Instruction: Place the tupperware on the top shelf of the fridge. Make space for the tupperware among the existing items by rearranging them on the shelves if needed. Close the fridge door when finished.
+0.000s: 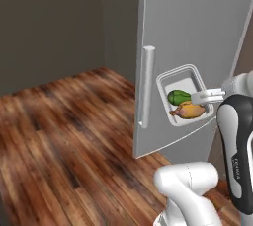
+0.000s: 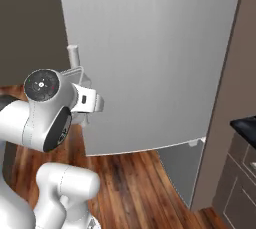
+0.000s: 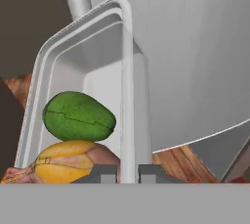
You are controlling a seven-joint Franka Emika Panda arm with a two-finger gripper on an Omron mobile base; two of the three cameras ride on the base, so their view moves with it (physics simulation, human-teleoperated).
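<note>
The hand (image 3: pixel 128 171) grips the tupperware (image 1: pixel 185 94) rim, seemingly just before the fridge door (image 1: pixel 197 32).

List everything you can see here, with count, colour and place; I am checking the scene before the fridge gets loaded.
tupperware: one, white, held tilted in the air in front of the fridge door.
green food: one piece, in the tupperware.
orange-yellow food: one piece, in the tupperware beside the green piece, nearer the claw.
fridge door: one, light grey, its outer face toward the cameras.
door handle: one, silver, vertical bar at the door's edge.
floor: brown wood planks.
counter: one dark corner, far right of the right base view.
arm: one, white with dark joints.
claw: one, shut on the tupperware rim.
</note>
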